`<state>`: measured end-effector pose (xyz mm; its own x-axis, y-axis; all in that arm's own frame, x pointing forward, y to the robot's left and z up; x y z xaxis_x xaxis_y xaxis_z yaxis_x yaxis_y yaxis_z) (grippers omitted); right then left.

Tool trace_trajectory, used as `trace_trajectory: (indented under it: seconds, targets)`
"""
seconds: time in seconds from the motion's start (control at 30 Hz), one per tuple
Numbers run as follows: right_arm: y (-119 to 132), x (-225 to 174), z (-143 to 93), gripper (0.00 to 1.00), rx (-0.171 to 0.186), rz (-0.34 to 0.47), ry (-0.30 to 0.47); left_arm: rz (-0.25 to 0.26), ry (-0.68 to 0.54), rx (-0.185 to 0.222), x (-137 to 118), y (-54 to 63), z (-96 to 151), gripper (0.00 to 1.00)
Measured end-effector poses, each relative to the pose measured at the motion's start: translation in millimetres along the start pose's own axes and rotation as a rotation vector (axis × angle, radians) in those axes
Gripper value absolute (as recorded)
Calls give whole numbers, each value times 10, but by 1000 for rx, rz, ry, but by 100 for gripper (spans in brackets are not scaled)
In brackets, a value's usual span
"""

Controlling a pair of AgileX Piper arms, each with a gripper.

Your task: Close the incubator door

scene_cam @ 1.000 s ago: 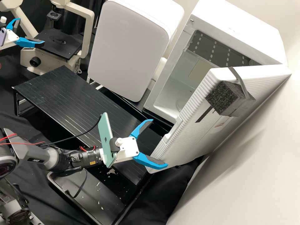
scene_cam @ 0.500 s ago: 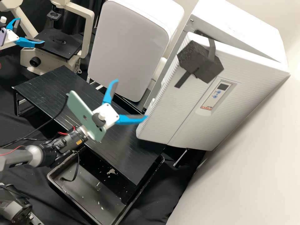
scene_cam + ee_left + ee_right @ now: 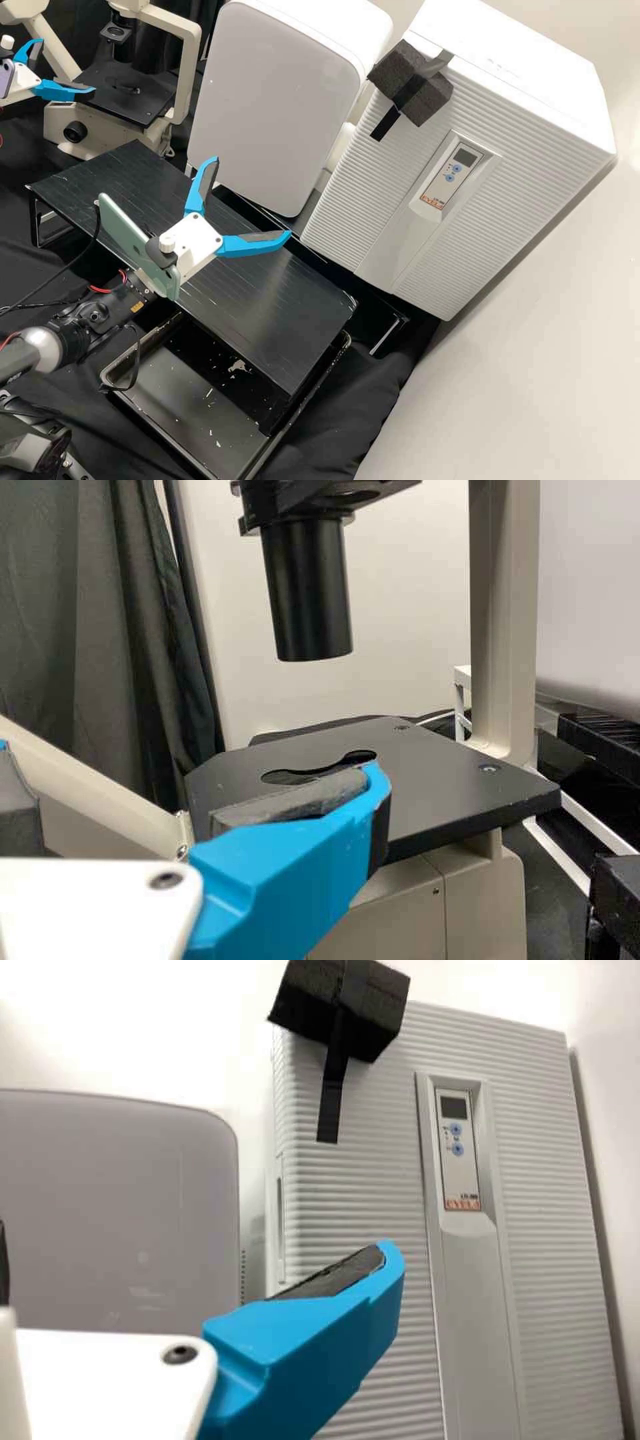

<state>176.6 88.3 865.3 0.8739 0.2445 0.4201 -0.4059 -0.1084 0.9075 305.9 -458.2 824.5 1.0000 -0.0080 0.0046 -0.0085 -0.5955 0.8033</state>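
Note:
The white ribbed incubator door (image 3: pixel 520 213) stands against the incubator body (image 3: pixel 520 67) in the high view, with no gap seen along its top edge. A black foam block (image 3: pixel 413 83) is strapped to its upper corner. My right gripper (image 3: pixel 252 198) is open and apart from the door, left of its lower edge. In the right wrist view, the door (image 3: pixel 540 1210) rises beyond the open right gripper (image 3: pixel 195 1255). At the far left of the high view, my left gripper (image 3: pixel 65 67) is open beside the microscope; its own wrist view shows the left gripper (image 3: pixel 190 760) near the stage.
A pale rounded appliance (image 3: pixel 280 100) stands left of the incubator. Under the right gripper lies a black platform (image 3: pixel 267 320), with a dark tray (image 3: pixel 180 413) below. The microscope (image 3: pixel 127 93) stands at the back left; a wall (image 3: pixel 533 380) runs along the right.
The door has swung from wide open onto the incubator body, carrying the foam block with it. My right gripper has moved leftward and up in the high view, away from the door. The left gripper kept still.

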Motion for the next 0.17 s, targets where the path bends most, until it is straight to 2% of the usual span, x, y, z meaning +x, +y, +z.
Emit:
trace_trajectory:
  seconds: [0.17]
  targets:
    - [-42,-80,55,100,26,-33,-13,0,0,0,0,0,0,100]
